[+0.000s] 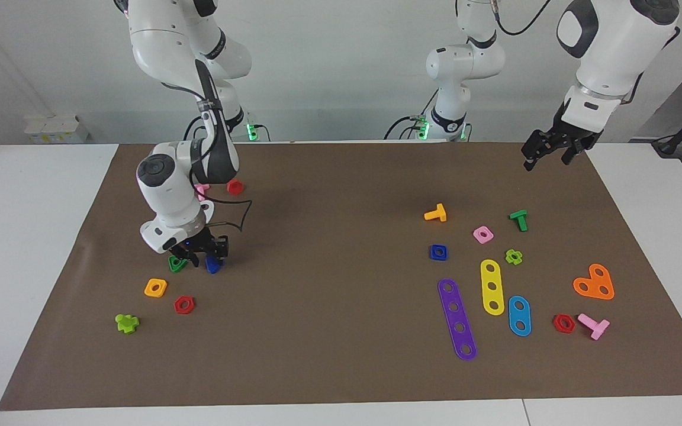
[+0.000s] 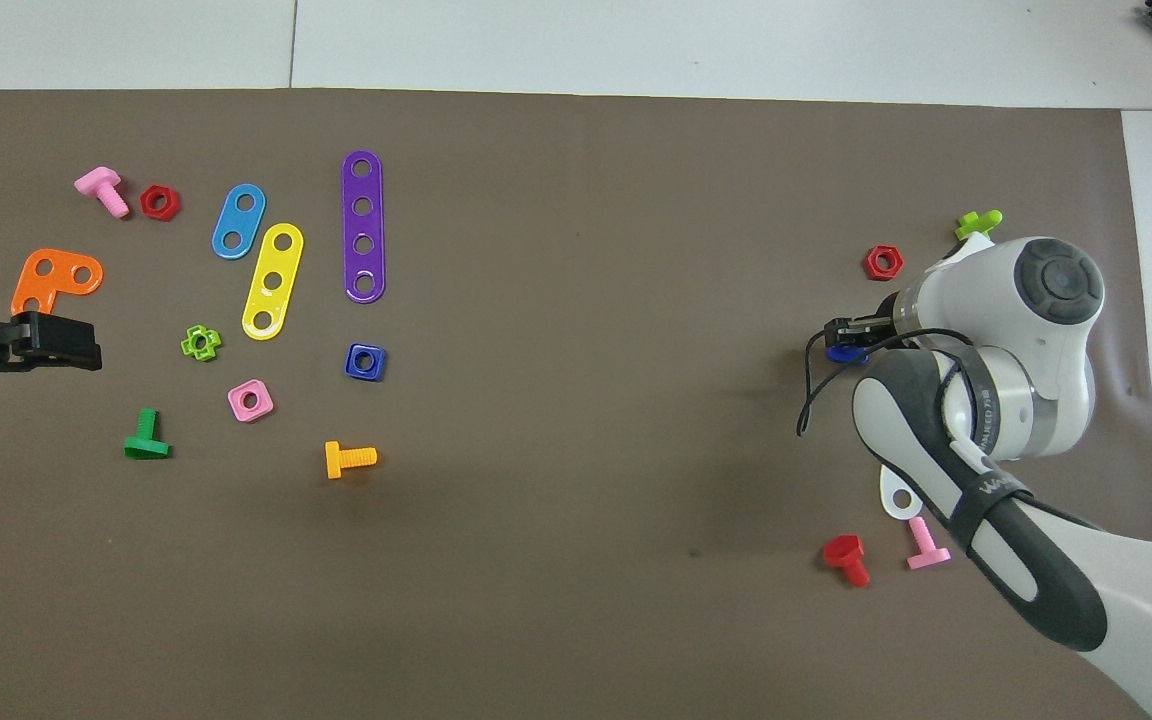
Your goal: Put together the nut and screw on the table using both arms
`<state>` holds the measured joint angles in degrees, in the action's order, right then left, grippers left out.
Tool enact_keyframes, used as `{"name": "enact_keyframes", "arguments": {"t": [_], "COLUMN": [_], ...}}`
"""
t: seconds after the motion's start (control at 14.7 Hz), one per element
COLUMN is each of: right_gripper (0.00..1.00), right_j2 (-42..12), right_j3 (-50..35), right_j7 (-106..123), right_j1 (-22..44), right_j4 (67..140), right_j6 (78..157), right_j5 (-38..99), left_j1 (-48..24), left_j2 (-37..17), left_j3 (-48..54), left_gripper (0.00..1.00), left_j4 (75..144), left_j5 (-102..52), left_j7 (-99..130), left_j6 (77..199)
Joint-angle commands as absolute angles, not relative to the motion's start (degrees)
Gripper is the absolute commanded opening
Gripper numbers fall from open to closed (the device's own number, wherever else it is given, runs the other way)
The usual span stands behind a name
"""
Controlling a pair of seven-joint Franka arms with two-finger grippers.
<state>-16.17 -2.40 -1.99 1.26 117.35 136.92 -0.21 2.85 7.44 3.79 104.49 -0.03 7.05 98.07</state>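
Matt brown paper-like sheet (image 1: 341,331), glossy white arm shells (image 2: 996,400), probably smooth plastic nut (image 1: 438,252).

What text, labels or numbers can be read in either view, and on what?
"Wa": white letters on the black strap around the white right arm, overhead view; the rest of the word cannot be made out.
Grey wrist ring of that arm: one printed line, too blurred to read.
Nothing else readable in either view.
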Motion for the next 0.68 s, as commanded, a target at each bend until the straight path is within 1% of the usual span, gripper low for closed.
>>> {"name": "enact_keyframes", "arguments": {"t": [0.0, 0.14, 0.2, 0.27, 0.34, 0.61], "right_gripper": [0.57, 0.49, 0.33, 0.13, 0.0, 0.0], "right_j2": [-15.03, -15.03, -15.03, -15.03, -14.86, -14.41], "right_j3": [-2.72, -2.72, -2.72, -2.72, -2.81, -2.9], "right_j7": [0.26, 0.35, 0.7, 1.57, 1.58, 1.24], "right_j1": [0.97, 1.05, 0.97, 0.88, 0.88, 2.28], "right_j4": [117.86, 117.86, 117.86, 117.86, 117.86, 116.99], "right_j6": [135.79, 135.88, 135.79, 135.79, 135.7, 135.62], "right_j5": [1.14, 1.14, 1.14, 1.14, 1.14, 1.14], "left_j1": [3.34, 3.34, 3.34, 3.34, 3.34, 3.34], "left_j2": [8.88, 8.88, 8.88, 8.88, 8.88, 8.88], "left_j3": [3.95, 3.87, 3.87, 3.87, 3.87, 3.96], "left_gripper": [1.0, 1.0, 1.0, 1.0, 1.0, 1.0], "left_j4": [105.56, 105.56, 105.56, 105.56, 105.56, 105.56], "left_j5": [-0.97, -0.97, -0.97, -0.97, -0.97, -0.97], "left_j7": [7.38, 7.38, 7.38, 7.38, 7.38, 7.47], "left_j6": [97.47, 97.47, 97.47, 97.47, 97.47, 97.47]}}
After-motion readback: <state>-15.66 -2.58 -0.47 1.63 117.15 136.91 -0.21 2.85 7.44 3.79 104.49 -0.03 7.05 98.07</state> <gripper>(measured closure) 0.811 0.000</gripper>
